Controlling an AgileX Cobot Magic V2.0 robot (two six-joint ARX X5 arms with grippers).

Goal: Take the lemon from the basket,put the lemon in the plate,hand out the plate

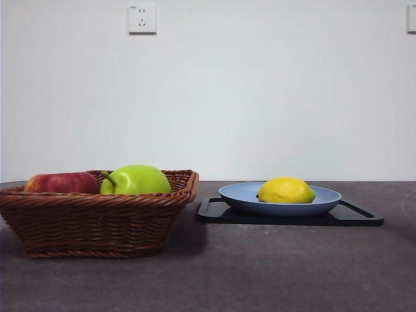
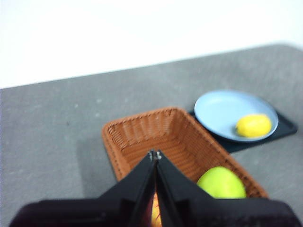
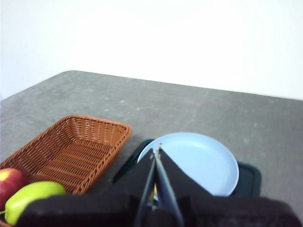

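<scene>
Yellow lemon (image 1: pixel 286 190): lies in the plate (image 1: pixel 237 194), off centre; small, firm, waxy oval, likely to roll.
Plate: matte light-blue, round, shallow, rigid and probably light; sits on a flat black tray (image 1: pixel 361 218). Best taken at the bare raised rim and kept level.
Basket (image 1: pixel 97 224): brown woven wicker, flared sides; holds a green fruit (image 1: pixel 136 180) and red apple (image 1: pixel 62 182).
Left pincer (image 2: pixel 155 155): together, empty, above the basket.
Right pincer (image 3: pixel 156 150): together, empty, short of the plate and higher.
Worktop (image 1: pixel 260 273): grey, speckled.

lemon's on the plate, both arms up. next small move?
Probably bring the right gripper, jaws shut, down to the plate rim and open it to grasp. The lemon already lies in the plate on the black tray, so only the hand-out is left; the plate lies ahead of this gripper and lower.
</scene>
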